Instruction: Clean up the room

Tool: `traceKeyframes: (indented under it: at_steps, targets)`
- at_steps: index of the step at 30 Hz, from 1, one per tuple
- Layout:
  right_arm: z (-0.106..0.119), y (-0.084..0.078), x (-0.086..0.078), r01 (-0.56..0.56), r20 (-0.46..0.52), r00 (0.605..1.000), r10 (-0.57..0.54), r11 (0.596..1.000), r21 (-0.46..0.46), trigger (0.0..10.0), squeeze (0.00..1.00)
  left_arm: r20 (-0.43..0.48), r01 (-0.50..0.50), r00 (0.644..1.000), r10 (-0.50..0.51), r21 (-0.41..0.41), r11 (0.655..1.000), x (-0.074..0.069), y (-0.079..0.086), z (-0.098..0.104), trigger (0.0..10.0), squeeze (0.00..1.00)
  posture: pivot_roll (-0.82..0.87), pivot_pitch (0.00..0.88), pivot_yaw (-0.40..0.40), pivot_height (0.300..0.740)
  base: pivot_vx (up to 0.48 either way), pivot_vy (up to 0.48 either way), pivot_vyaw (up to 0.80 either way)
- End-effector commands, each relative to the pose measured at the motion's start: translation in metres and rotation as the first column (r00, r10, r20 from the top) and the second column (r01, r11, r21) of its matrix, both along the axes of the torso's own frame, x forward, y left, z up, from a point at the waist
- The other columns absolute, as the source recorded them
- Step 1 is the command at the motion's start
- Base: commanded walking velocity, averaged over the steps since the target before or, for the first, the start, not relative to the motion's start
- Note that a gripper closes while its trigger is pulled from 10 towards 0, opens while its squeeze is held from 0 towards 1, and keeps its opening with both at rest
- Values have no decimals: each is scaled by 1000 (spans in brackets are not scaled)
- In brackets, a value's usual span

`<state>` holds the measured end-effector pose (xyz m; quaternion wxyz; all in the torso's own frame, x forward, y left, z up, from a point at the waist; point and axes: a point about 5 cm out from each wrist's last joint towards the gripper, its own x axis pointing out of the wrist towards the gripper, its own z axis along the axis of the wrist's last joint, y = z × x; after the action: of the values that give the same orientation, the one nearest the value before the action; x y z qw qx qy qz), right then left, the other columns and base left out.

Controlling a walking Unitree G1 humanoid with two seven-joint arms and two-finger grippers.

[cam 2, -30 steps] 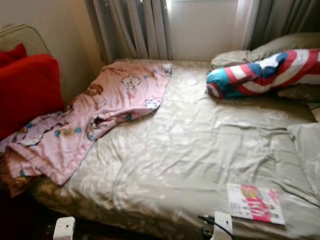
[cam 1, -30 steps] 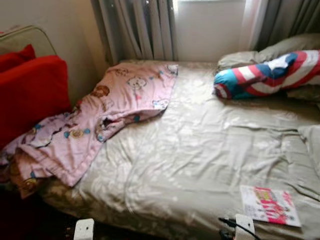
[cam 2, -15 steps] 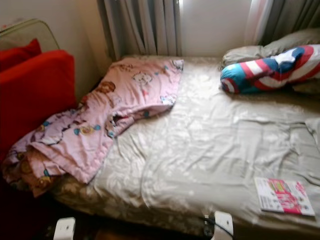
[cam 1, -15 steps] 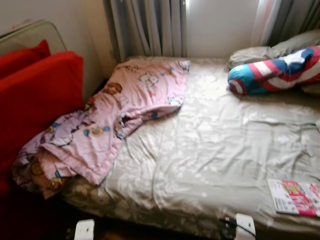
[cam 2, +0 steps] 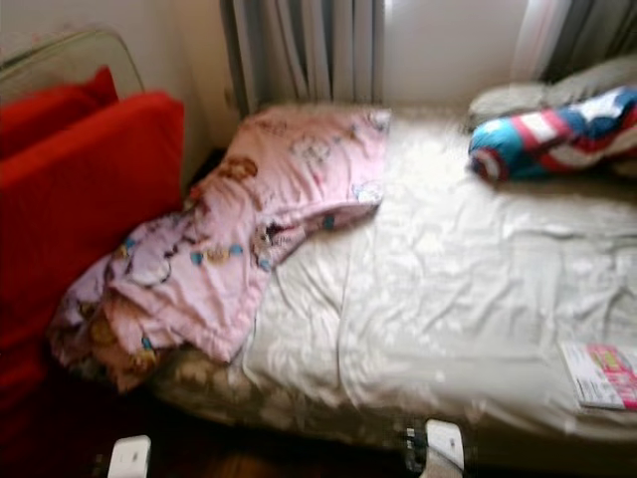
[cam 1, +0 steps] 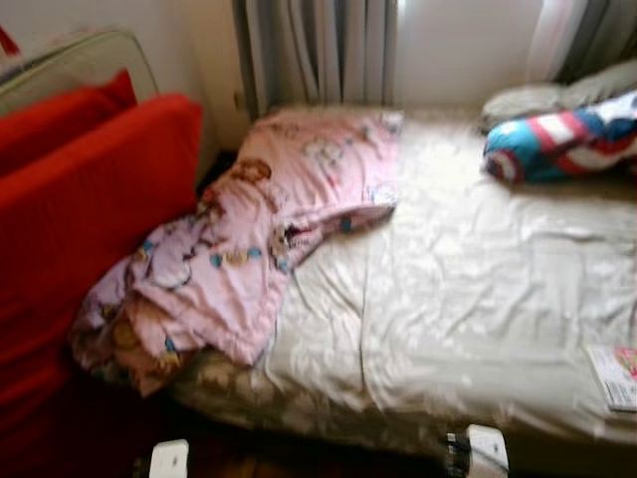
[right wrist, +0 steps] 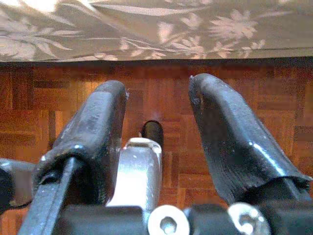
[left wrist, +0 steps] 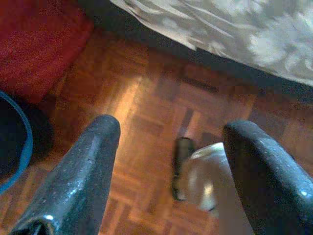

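The bed [cam 1: 468, 329], covered in a pale cream sheet, is carrying four things. A pink cartoon-print blanket [cam 1: 249, 249] is lying crumpled over its left side, draping off the near left corner. A red, white and blue bolster [cam 1: 562, 144] is resting at the far right, against grey pillows [cam 2: 518, 98]. A pink magazine [cam 2: 602, 374] is lying flat near the right front edge (partly cropped).
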<state>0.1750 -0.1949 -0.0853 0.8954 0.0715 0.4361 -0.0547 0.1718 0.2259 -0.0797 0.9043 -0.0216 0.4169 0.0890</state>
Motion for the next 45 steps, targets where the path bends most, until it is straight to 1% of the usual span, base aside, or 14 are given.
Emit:
traceKeyframes:
  at_steps: [1, 17, 28, 37, 41, 45]
  targets:
    - [-1, 8, 1, -24, -7, 1000, 24, 1000, 14, 10000, 0, -36, -9, 999, 10, 13, 1000, -10, 6, -3, 10000, 0, -37, 45, 14, 740, 0, 476, 0]
    - [-1, 7, -1, -45, -15, 999, 45, 999, 5, 10000, 0, -39, -13, 999, 14, 7, 1000, -11, 4, -4, 10000, 0, -36, 22, 6, 740, 0, 469, 0]
    - [-1, 6, 0, -68, -10, 998, 68, 998, -6, 10000, 0, -30, -15, 999, 16, 6, 1000, -11, 3, -4, 10000, 0, -29, 35, 2, 740, 0, 0, 0]
    - [-1, 7, 1, -69, -14, 998, 69, 998, -9, 10000, 0, -29, -18, 999, 18, 2, 1000, -10, 4, -4, 10000, 0, -23, 55, 0, 740, 0, 0, 756]
    - [-1, 7, 0, -47, -15, 999, 47, 999, 2, 10000, 0, -29, -17, 999, 17, -1, 1000, -10, 4, -4, 10000, 0, -24, 59, 0, 740, 0, 0, 0]
    - [-1, 7, 0, -47, -14, 999, 47, 999, 3, 10000, 0, -28, -16, 999, 16, -3, 1000, -10, 4, -4, 10000, 0, -25, 63, -1, 740, 0, 0, 0]
